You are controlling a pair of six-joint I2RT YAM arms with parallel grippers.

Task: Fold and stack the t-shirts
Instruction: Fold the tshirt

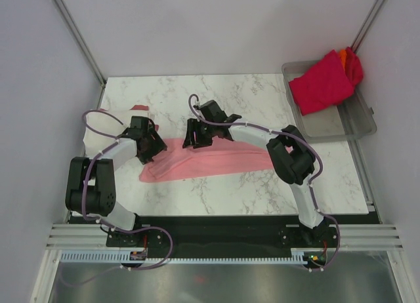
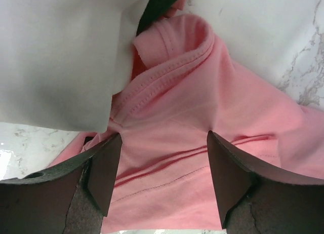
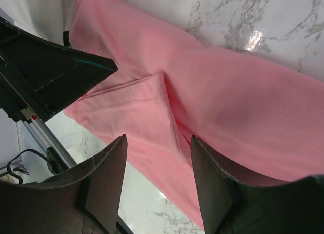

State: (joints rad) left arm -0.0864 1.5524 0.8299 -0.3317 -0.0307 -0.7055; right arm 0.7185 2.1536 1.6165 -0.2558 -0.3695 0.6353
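A light pink t-shirt (image 1: 210, 160) lies bunched in a long strip across the middle of the marble table. My left gripper (image 1: 152, 149) hovers over its left end, jaws open. In the left wrist view the pink t-shirt's collar (image 2: 177, 56) shows beyond the left gripper (image 2: 164, 165), with only pink cloth below the gap. My right gripper (image 1: 195, 139) stands open over the strip's upper edge; in its wrist view the right gripper (image 3: 158, 168) is above a fold of the pink t-shirt (image 3: 152, 107). A cream-white t-shirt (image 1: 98, 129) lies at the table's left edge.
A grey translucent tray (image 1: 354, 119) at the back right holds a crimson t-shirt (image 1: 321, 83) with an orange one (image 1: 344, 55) peeking behind it. A scrap of pink cloth (image 1: 140, 108) shows by the cream-white shirt. White walls enclose the table on three sides.
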